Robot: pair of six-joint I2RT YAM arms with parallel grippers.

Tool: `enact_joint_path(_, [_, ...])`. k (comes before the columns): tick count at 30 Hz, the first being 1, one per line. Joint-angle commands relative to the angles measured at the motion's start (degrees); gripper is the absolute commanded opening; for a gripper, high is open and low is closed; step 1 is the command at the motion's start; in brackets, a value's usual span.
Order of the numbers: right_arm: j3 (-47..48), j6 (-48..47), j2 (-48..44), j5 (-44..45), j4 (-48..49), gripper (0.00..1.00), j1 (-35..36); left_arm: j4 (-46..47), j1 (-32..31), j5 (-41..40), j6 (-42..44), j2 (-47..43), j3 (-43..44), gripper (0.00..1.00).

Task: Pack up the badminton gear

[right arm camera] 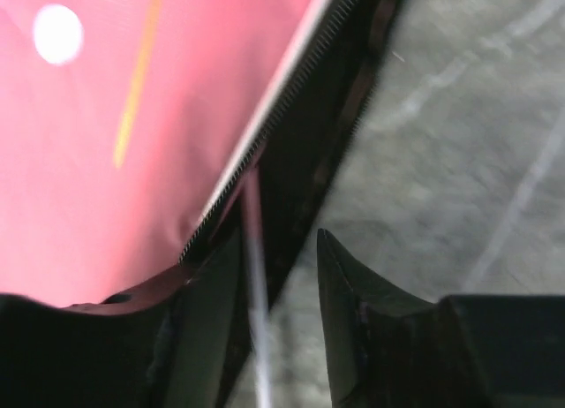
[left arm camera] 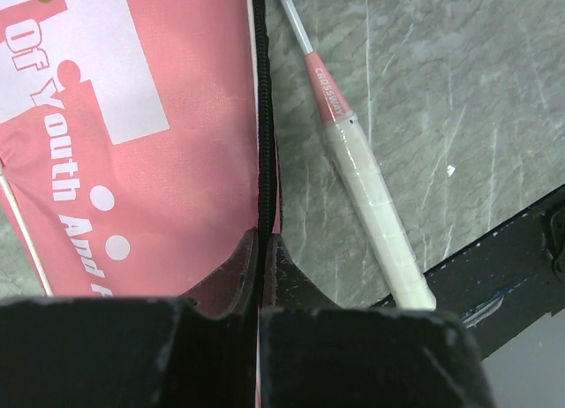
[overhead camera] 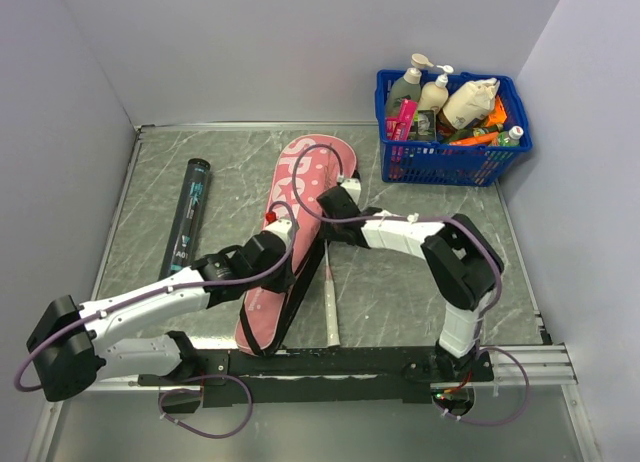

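A: Tool states?
B: Left tool (left arm camera: 262, 242) is found clamped on the zip edge of the racket cover (left arm camera: 132, 161). Right tool (right arm camera: 278, 245) is half open, nothing gripped.
A: Racket (left arm camera: 375, 209)?
B: Laid along the cover's right edge, shaft between the right tool's jaws, handle nearward.

Left end effector (left arm camera: 262, 242): the jaws stand closed tip to tip, pinching the black zip edge of the racket cover (left arm camera: 150, 134). The cover is pink and fills the left half of the view. It carries a white block and white lettering that reads in part "Of Youth And", with white dots beside it. The zip edge runs straight up from the fingertips (left arm camera: 284, 265) to the top of the view.

Racket (left arm camera: 371, 209): lies flat on the grey marbled tabletop (left arm camera: 459, 90), just beside the cover's zip edge and not gripped. Its white wrapped handle points toward the black rail (left arm camera: 521, 249) at the tabletop edge. The pink lettered cone and thin shaft angle up toward the cover.
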Motion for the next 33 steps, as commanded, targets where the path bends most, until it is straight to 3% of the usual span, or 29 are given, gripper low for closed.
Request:
enact_joint_path(1, [-4.33, 0.94, -8.77, 0.01, 4.29, 0.54, 0.05, 2.78, -0.6, 1.43, 0.15, 0.7, 2.65, 0.01])
enact_joint_path(9, [-13.92, 4.62, -22.57, 2.65, -6.42, 0.59, 6.37, 2.42, -0.6, -0.33, 0.33, 1.85, 3.35, 0.01])
enact_joint_path(14, [-19.63, 12.6, -27.32, 5.28, -11.26, 0.61, 17.51, 2.51, -0.6, -1.13, 0.16, 2.28, 3.71, 0.01])
enact_joint_path(20, [-23.5, 23.33, -28.65, 8.27, -15.66, 0.61, 25.18, 3.74, -0.6, -0.51, -0.37, 2.64, 3.18, 0.01])
enact_joint_path(28, [-27.46, 29.31, -26.02, 4.76, -10.57, 0.6, 29.23, 5.24, -0.6, 0.28, -1.08, 2.46, 2.12, 0.01])
enact_joint_path(31, [-27.55, 30.38, -23.65, 4.32, -8.38, 0.41, 29.23, 4.97, -0.6, 0.63, -0.99, 2.46, 2.3, 0.01])
enact_joint_path(32, [-27.46, 30.64, -22.95, 4.23, -8.02, 0.25, 29.32, 4.97, -0.6, 0.81, -1.16, 2.46, 2.04, 0.01])
enact_joint_path(33, [-27.03, 30.91, -22.68, 4.32, -7.75, 0.17, 29.32, 5.06, -0.69, 0.98, -1.25, 2.11, 1.86, 0.01])
